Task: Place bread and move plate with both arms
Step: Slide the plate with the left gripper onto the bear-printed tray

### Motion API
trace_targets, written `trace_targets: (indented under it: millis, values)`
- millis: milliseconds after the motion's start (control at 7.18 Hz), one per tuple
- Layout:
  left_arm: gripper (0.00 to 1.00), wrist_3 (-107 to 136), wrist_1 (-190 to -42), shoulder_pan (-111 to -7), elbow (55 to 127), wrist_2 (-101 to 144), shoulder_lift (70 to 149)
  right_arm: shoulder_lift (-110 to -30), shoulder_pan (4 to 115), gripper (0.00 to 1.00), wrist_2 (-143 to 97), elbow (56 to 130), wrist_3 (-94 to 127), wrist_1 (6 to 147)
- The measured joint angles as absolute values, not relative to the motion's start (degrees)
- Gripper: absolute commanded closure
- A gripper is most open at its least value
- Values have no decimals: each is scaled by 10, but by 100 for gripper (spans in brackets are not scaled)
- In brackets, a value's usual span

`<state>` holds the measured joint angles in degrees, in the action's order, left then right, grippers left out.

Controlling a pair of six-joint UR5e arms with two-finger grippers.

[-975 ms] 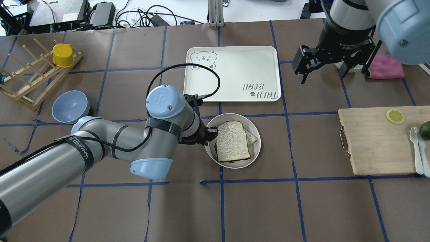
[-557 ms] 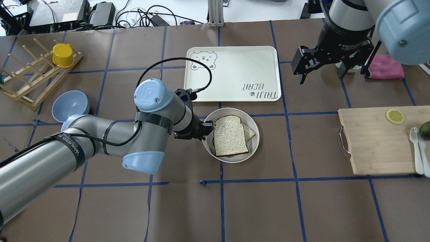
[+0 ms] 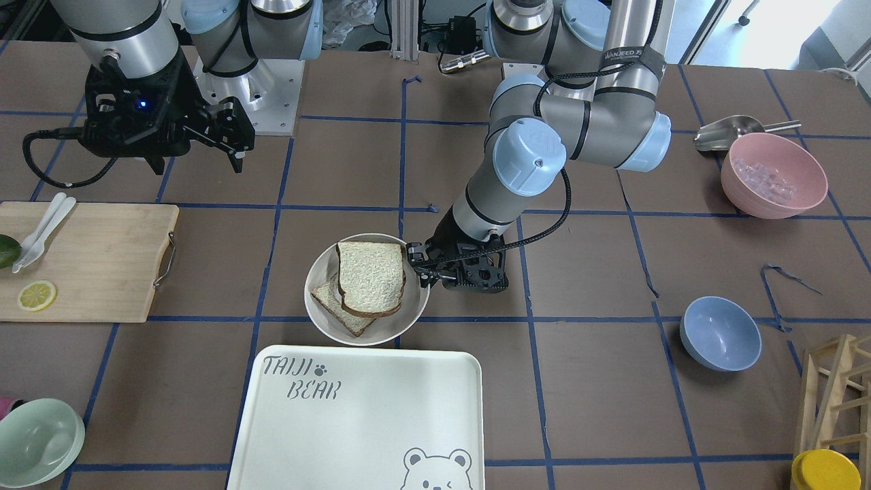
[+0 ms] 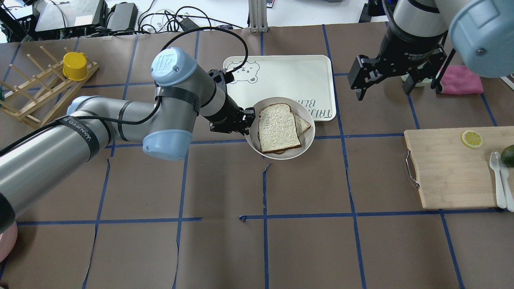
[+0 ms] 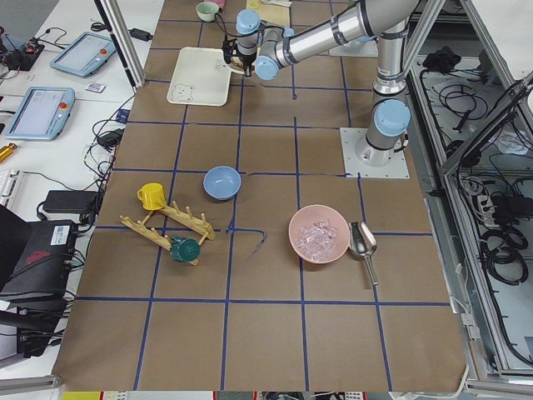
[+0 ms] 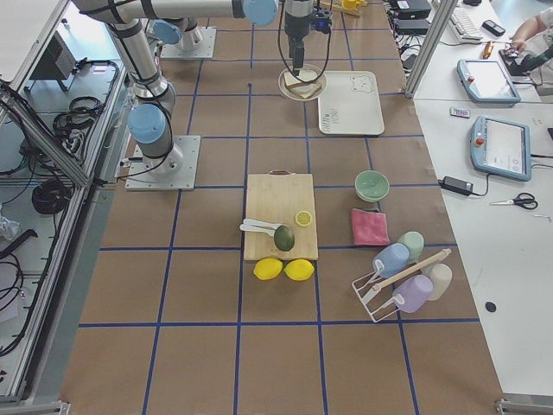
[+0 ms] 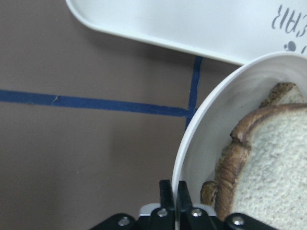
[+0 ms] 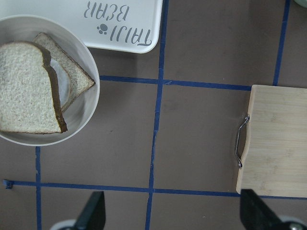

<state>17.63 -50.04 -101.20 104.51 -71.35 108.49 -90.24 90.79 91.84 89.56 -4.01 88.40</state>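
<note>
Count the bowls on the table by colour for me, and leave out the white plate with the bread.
Pink bowl: 1
Blue bowl: 1
Green bowl: 1
Total: 3

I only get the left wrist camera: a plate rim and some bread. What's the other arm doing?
Observer: The right gripper hangs open and empty, beyond the tray's right edge.
Operator: How much bread is on that plate?
Observer: Two slices on the plate: the top slice lies askew over a lower slice.
Operator: Anything else nearby?
Observer: A cutting board with a lemon slice.
</note>
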Motion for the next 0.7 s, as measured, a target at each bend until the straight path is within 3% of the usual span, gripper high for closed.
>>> trace_targets:
  millis: [696]
  values:
    - [100, 163, -524, -990, 870, -688, 1216, -901, 907, 0, 919, 896, -44, 888]
